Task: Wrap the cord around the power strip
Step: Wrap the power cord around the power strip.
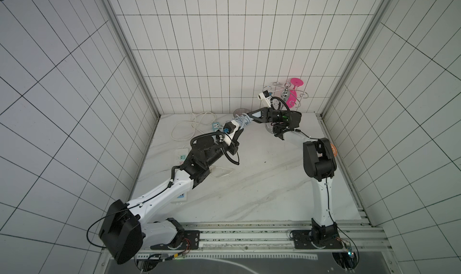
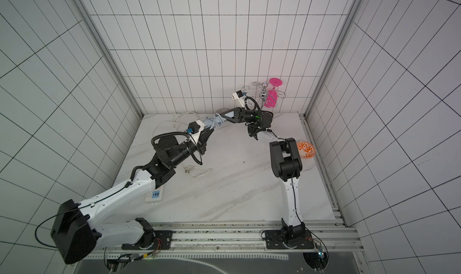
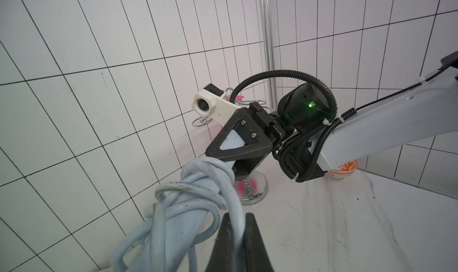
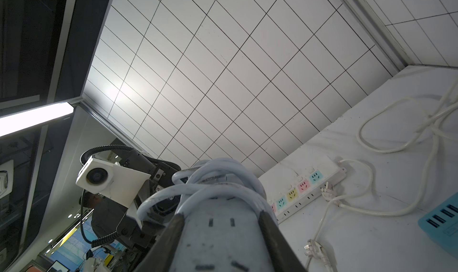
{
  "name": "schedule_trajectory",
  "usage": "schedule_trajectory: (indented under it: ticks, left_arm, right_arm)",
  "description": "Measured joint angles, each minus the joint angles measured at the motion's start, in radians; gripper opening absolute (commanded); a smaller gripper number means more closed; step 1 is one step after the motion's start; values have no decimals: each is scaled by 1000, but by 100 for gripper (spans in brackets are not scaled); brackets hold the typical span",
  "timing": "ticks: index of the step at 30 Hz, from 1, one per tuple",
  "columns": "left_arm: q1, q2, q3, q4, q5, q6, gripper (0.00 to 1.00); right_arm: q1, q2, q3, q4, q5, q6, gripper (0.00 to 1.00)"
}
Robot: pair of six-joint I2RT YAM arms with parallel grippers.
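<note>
The pale grey-blue power strip (image 4: 223, 238) hangs in the air near the back of the table, between my two arms. My right gripper (image 4: 220, 217) is shut on it, one finger on each long side. The cord (image 3: 198, 181) is wound in several loops round the strip's body (image 3: 181, 223). One strand of the cord runs between the fingers of my left gripper (image 3: 236, 216), which is shut on it. In both top views the wrapped bundle (image 1: 243, 120) (image 2: 212, 120) sits between the right gripper (image 1: 249, 116) and the left gripper (image 1: 240, 131). The cord's plug is hidden.
A long white strip with coloured sockets (image 4: 309, 186) and a turquoise strip (image 4: 443, 221) lie on the table with cream-white cables (image 1: 189, 128). A chrome rack holding a pink glass (image 1: 293, 95) stands at the back right. An orange patterned bowl (image 2: 305, 149) sits by the right arm.
</note>
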Motion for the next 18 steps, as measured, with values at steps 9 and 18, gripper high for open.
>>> schedule_trajectory:
  ticks: [9,18]
  left_arm:
    - [-50,74,-39,210,76,-56,10]
    - [-62,129,-119,293,145,-74,15]
  right_arm:
    - [-10,-148,-137,-3,6,-16,0]
    - [-49,-299,-314,-21,-50,-76,0]
